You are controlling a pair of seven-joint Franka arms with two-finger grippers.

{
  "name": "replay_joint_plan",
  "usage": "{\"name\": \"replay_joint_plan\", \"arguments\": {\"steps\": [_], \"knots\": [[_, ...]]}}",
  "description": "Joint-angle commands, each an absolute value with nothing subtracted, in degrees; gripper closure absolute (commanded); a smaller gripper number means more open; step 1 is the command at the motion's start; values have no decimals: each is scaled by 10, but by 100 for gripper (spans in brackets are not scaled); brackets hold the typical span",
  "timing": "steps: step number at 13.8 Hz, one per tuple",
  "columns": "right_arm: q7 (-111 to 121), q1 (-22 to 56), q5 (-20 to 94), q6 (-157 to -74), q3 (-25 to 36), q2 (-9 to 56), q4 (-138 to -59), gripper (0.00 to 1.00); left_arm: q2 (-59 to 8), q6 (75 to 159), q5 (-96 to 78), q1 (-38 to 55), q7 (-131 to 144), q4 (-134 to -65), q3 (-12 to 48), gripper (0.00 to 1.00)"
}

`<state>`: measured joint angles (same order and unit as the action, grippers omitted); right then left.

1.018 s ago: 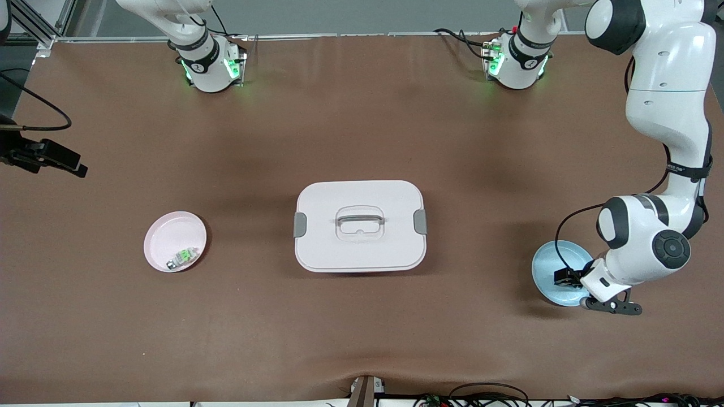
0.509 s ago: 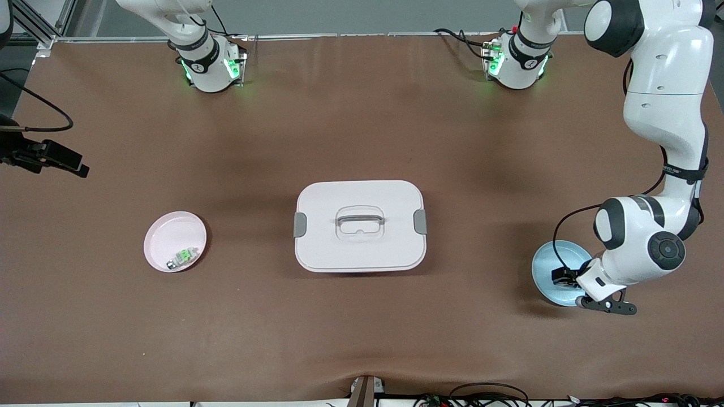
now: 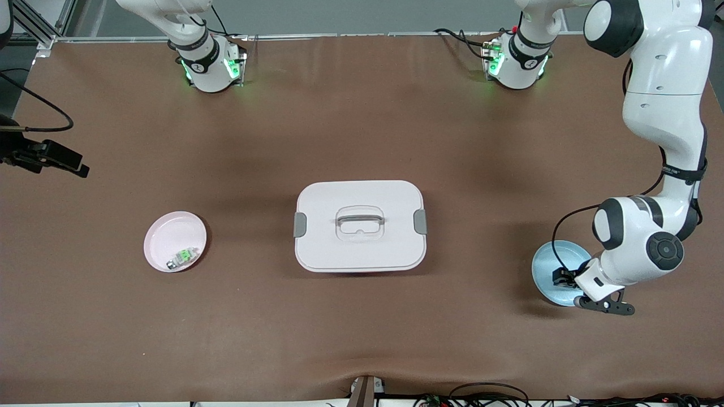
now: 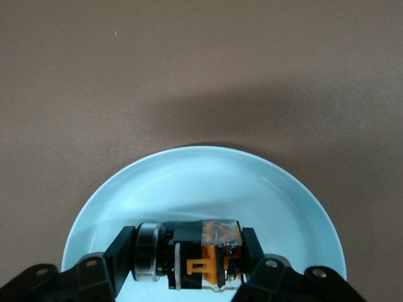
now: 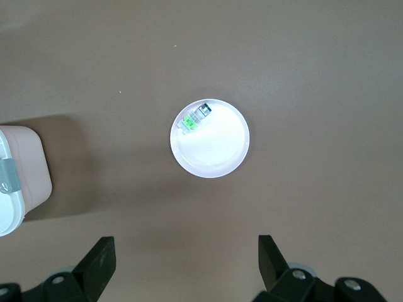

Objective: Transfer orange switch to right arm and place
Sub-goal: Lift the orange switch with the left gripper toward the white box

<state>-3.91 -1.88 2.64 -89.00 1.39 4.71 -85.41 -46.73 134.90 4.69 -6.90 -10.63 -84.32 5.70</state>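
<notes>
Where brown table (image 3: 362,141) spreads, left claw (image 4: 189,264) clenched on orange switch (image 4: 204,255) in blue dish (image 4: 208,176); right claw (image 5: 186,261) released.

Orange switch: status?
Left gripper shut on orange switch in blue dish. Right gripper open, waiting above pink dish. White lidded box mid-table, between dishes.

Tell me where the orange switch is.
The orange switch sits in the blue dish at the left arm's end of the table, clamped in the left tool.
</notes>
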Motion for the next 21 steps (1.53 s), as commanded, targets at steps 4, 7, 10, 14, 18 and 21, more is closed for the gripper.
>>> {"name": "replay_joint_plan", "arguments": {"steps": [4,7,10,14,18,21], "knots": [[-44,-22,29,-891,12,31,-871,0,-393,1289,46,-38,-105,-839,76,100],[-44,-22,30,-891,12,31,-870,0,-353,1235,27,-42,-87,-839,105,100],[-44,-30,30,-891,14,34,-866,0,-304,1156,-26,-40,-44,-838,121,100],[-40,-40,32,-891,15,47,-861,0,-264,1079,-42,-41,56,-835,163,100],[-40,-42,30,-894,14,54,-861,0,-252,1028,-64,-39,173,-811,203,100],[-39,-37,25,-896,12,85,-861,0,-256,1013,-65,-34,269,-790,238,100]]}}
